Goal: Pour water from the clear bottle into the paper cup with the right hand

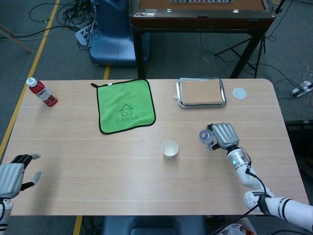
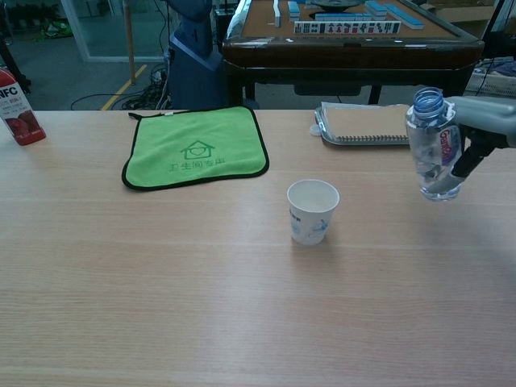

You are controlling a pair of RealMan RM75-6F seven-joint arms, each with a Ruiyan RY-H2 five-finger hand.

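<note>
My right hand (image 1: pixel 223 135) (image 2: pixel 477 133) grips the clear bottle (image 2: pixel 433 145) (image 1: pixel 206 137), which has no cap and hangs lifted off the table, leaning slightly left. It is to the right of the white paper cup (image 2: pixel 313 210) (image 1: pixel 169 148), which stands upright and looks empty near the table's middle. The left hand (image 1: pixel 13 175) rests at the front left edge with fingers apart and nothing in it.
A green cloth (image 1: pixel 125 105) lies behind the cup to the left. A metal tray (image 1: pixel 181 103) with a notebook sits at the back right, a small white lid (image 1: pixel 239 93) beside it. A red juice bottle (image 1: pixel 42 92) stands far left.
</note>
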